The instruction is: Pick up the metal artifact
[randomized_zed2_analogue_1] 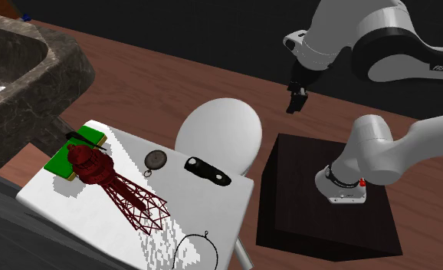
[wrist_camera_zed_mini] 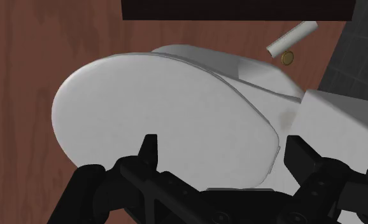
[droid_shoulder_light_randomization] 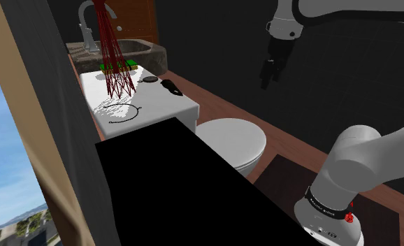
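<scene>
Fingers (wrist_camera_zed_mini: 149,151) stand wide apart, holding nothing, high above the toilet lid (wrist_camera_zed_mini: 163,114). Beyond them, on the tank top (randomized_zed2_analogue_1: 220,203), lies the black glossy oblong piece (randomized_zed2_analogue_1: 207,172), likely the artifact, well apart from the gripper (randomized_zed2_analogue_1: 295,100). Risks, as I judge: it lies flat and slick, so the tips may slip off it; the round disc (randomized_zed2_analogue_1: 155,160) and red wire tower (randomized_zed2_analogue_1: 113,180) just past it may get knocked over on the way down

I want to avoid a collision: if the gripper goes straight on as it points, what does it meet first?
Most likely the closed toilet lid, straight ahead of the open gripper in the wrist view.
</scene>
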